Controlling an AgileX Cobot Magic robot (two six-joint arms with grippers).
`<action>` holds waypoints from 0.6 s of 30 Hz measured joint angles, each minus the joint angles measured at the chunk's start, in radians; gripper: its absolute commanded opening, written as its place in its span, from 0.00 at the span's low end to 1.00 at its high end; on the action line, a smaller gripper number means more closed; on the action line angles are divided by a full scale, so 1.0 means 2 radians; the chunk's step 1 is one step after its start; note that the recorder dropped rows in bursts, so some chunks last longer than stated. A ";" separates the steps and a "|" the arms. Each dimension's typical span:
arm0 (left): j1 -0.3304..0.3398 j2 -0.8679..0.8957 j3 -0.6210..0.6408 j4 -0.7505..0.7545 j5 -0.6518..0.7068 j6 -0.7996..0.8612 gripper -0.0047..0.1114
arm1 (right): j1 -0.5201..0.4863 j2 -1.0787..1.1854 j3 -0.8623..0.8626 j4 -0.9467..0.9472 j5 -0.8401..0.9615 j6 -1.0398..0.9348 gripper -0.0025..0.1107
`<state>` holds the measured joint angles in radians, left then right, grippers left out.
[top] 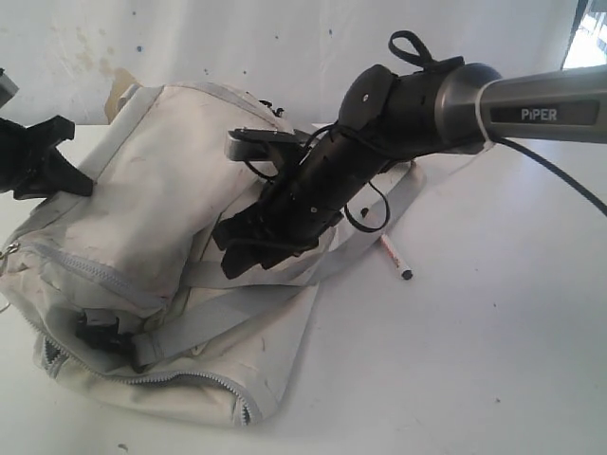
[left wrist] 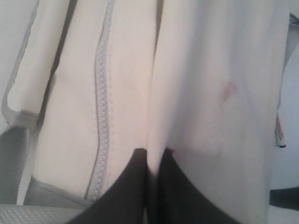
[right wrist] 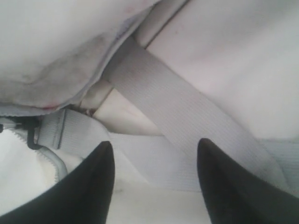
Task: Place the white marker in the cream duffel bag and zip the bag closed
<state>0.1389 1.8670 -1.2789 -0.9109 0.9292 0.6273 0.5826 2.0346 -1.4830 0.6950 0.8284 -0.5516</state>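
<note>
The cream duffel bag point(top: 142, 180) lies slumped on the white table, its zipper point(top: 85, 270) running along the near side. The white marker point(top: 394, 254) rests on the table to the right of the bag, partly behind a grey strap point(top: 379, 223). My left gripper point(top: 76, 180) sits at the bag's left end. In the left wrist view this gripper point(left wrist: 154, 153) is shut on a fold of the bag point(left wrist: 210, 70), with the marker point(left wrist: 279, 133) at the edge. My right gripper point(top: 226, 254) reaches across onto the bag. It point(right wrist: 154, 154) stands open over a strap point(right wrist: 173, 98).
A black buckle point(top: 100, 334) sits on the straps at the bag's near left corner. A grey zipper line point(left wrist: 102, 116) runs beside the pinched fold. Bare white table point(top: 474, 360) lies right and in front of the bag. The right arm's cable point(top: 560, 180) hangs over the table.
</note>
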 measured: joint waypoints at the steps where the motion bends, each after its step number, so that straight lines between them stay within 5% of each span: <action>1: 0.000 0.000 0.000 0.000 0.001 -0.010 0.04 | 0.004 -0.002 0.000 0.000 0.000 -0.009 0.46; 18: 0.000 0.000 0.000 0.024 0.000 -0.071 0.04 | 0.079 -0.053 0.000 0.019 -0.016 -0.207 0.46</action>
<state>0.1389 1.8670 -1.2789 -0.8630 0.9297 0.4855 0.7405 1.9288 -1.4830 0.7321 0.7970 -0.9661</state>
